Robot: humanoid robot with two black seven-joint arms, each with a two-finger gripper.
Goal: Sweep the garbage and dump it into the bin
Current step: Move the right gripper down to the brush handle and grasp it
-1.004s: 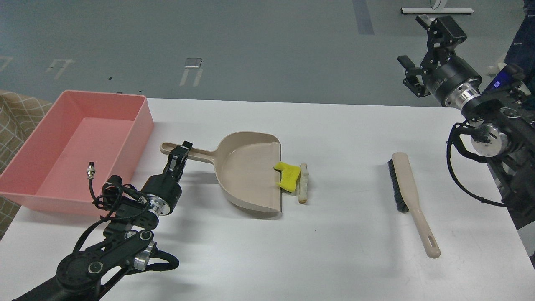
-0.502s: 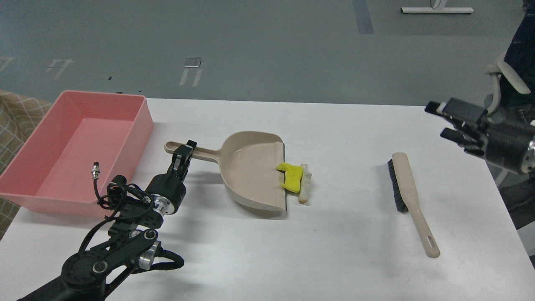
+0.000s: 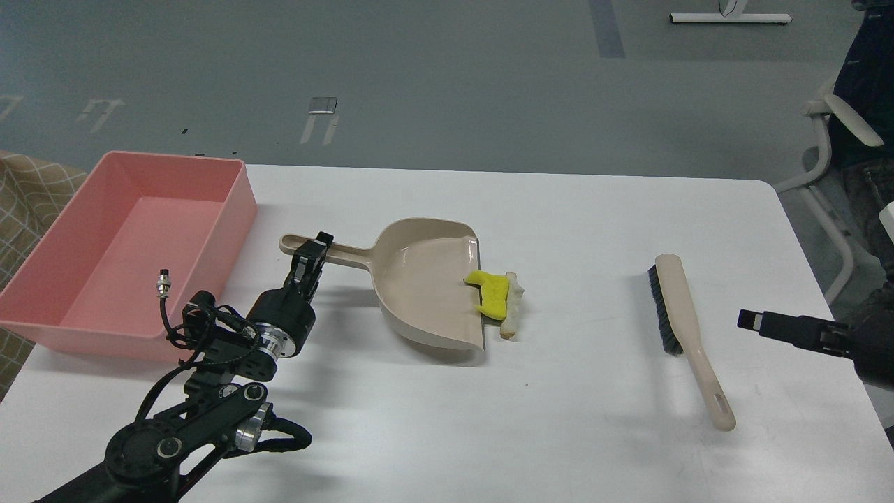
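The beige dustpan (image 3: 419, 290) lies mid-table with its mouth facing right. The yellow spongy chunk (image 3: 492, 293) sits at the pan's lip, and the white bread slice (image 3: 514, 307) leans against its right side on the table. My left gripper (image 3: 312, 256) is shut on the dustpan handle (image 3: 335, 253). The pink bin (image 3: 133, 237) stands at the left, apparently empty. A beige brush (image 3: 688, 335) with black bristles lies to the right. My right gripper (image 3: 753, 321) hovers low at the right edge, right of the brush; its fingers cannot be told apart.
The white table (image 3: 573, 419) ends at the right near a white chair frame (image 3: 831, 175). A patterned cloth (image 3: 28, 202) shows behind the bin at the far left. Grey floor lies beyond the table's back edge.
My right arm has swung down from high at the back right to low by the table's right edge. My left gripper has pushed the dustpan slightly right, nudging the yellow chunk and the bread.
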